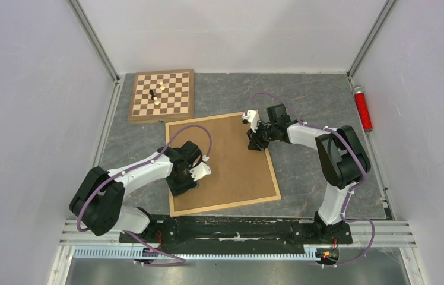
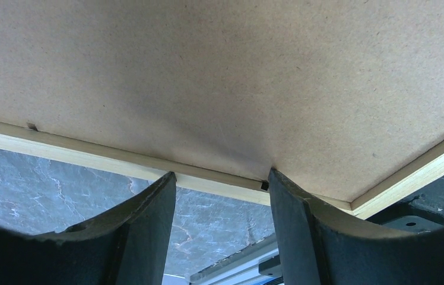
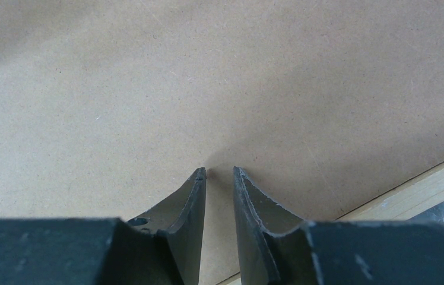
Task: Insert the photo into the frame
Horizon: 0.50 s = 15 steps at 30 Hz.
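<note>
- The frame (image 1: 226, 206), light wood with a narrow border, lies flat on the grey counter (image 1: 317, 95), turned a little askew in the middle of it
- A brown backing board (image 1: 231, 163) fills the frame from rail to rail, so only the plain brown side faces up
- The photo shows in none of the views, and where it lies cannot be told
- The left hand (image 1: 182, 189) is down at the frame's left rail, close to the near left corner
- In the left wrist view that hand (image 2: 219, 178) stands wide, with nothing between its dark fingers (image 2: 148, 225); both tips meet the pale strip of the frame (image 2: 89, 151) where it joins the board (image 2: 237, 77)
- A small dark tab (image 2: 264, 186) sits on the strip right beside one fingertip
- The right hand (image 1: 256, 144) is down on the board near its far right edge
- In the right wrist view this hand (image 3: 219, 172) stands narrow, a slim gap between the tips and nothing gripped; the tips rest on the board (image 3: 148, 89), with the frame's rail (image 3: 421, 184) just beside
- A checkered chessboard (image 1: 175, 107) lies at the far left, just beyond the frame's far corner, with a few chess pieces (image 1: 155, 95) standing on it
- A red cylinder (image 1: 362, 108) lies along the far right edge of the counter, well apart from the frame
</note>
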### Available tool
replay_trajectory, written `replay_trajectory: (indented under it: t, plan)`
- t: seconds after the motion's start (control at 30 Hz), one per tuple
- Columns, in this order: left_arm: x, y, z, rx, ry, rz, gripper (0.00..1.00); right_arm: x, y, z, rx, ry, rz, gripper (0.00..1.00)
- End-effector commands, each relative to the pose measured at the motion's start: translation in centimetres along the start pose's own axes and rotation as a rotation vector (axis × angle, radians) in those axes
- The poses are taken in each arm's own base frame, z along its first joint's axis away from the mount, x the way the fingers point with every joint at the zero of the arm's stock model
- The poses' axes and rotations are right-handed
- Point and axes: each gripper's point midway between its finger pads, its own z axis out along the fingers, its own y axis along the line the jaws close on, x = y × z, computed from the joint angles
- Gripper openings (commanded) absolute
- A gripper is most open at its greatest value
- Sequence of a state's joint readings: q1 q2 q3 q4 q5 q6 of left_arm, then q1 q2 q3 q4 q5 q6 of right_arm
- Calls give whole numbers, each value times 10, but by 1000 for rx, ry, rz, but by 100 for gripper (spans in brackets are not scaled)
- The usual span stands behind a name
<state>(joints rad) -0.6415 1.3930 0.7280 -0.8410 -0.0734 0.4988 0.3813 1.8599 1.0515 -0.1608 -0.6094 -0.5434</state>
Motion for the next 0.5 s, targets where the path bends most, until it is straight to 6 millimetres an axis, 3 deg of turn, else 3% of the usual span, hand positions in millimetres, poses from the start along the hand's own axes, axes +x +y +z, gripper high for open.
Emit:
replay_trajectory:
  t: [0.0,0.47]
  plan:
    - [-56,-14,11,102,-239,0,65,86,46,-2,-113,270,209,26]
    - [-58,3,-21,6,-283,-3,64,85,46,-2,-114,265,208,26]
